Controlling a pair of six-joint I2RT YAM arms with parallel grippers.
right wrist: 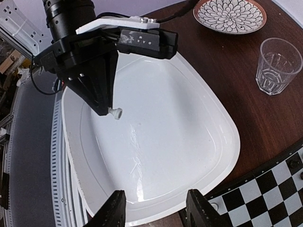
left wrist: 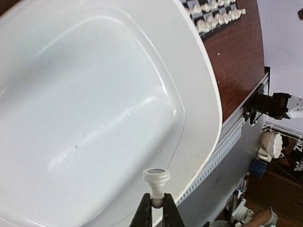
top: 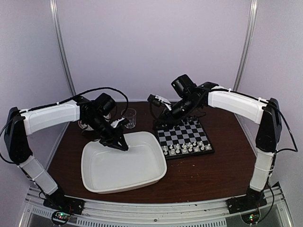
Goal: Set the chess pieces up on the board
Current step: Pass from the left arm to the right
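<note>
My left gripper hangs over the far part of the white tray. It is shut on a small white chess piece, gripped at its thin end with its round base pointing outward. The piece also shows in the right wrist view. The board lies right of the tray. White chess pieces fill its near rows and dark ones stand at its far edge. My right gripper is open and empty, above the board's far left corner, facing the tray.
A clear glass stands behind the tray and also shows in the right wrist view. A patterned plate lies at the back left. The tray's inside holds nothing. The table's front rail runs just past the tray.
</note>
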